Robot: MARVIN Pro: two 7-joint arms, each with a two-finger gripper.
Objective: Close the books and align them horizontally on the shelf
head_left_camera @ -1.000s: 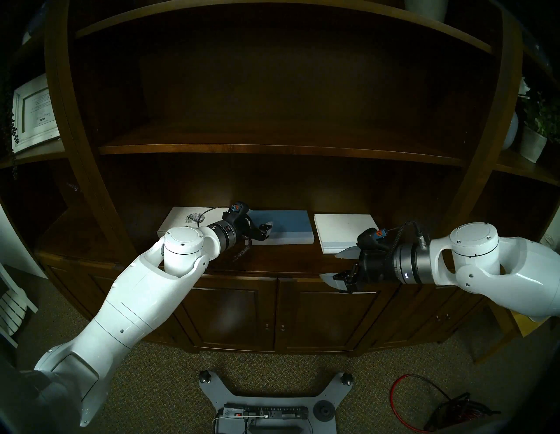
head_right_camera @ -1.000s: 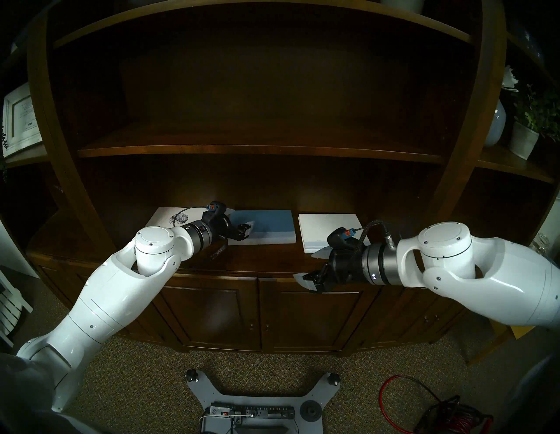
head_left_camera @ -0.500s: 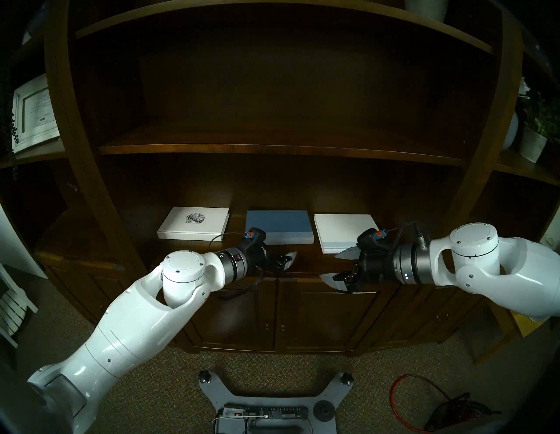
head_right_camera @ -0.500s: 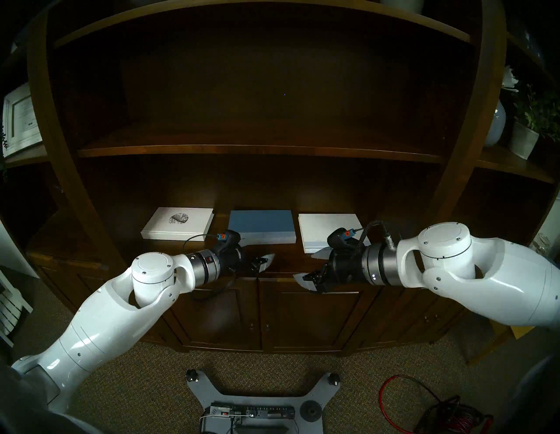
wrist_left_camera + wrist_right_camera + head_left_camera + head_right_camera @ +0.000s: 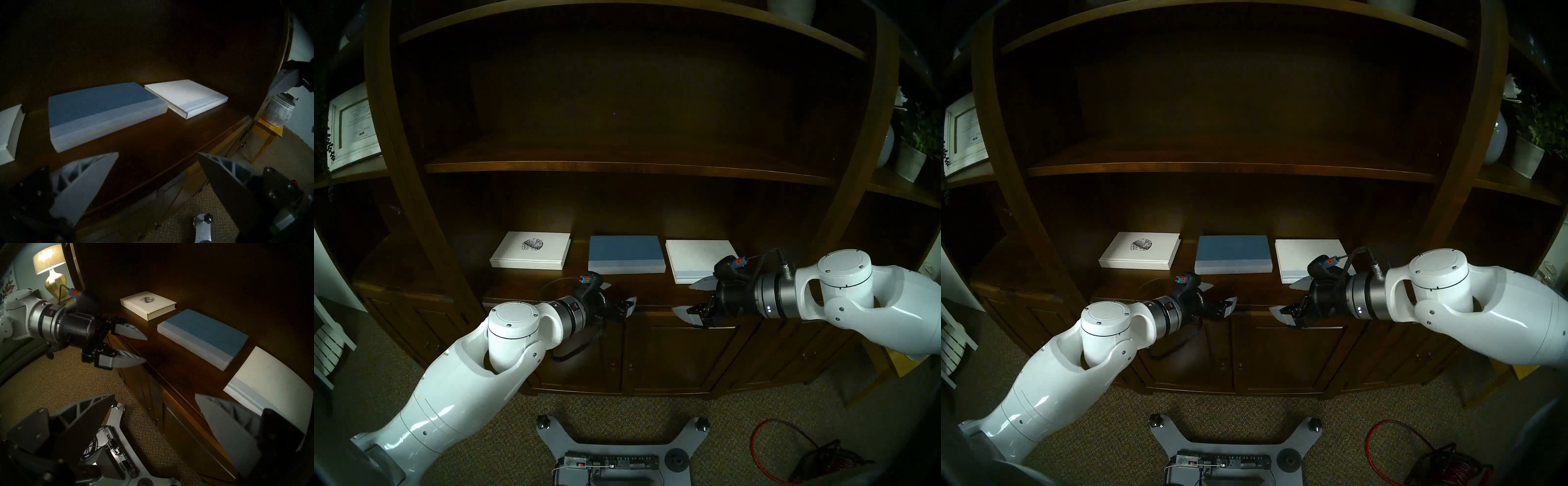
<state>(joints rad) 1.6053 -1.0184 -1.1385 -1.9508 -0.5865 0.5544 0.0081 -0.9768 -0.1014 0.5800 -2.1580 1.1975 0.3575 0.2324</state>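
Three books (image 5: 624,254) lie side by side on the shelf (image 5: 551,285).

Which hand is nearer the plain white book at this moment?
Right. The right hand hangs open just off the plain white book's front corner. The left hand, also open, sits in front of the blue book, farther away.

Three closed books (image 5: 205,338) lie flat — shelf (image 5: 171,365) beneath.
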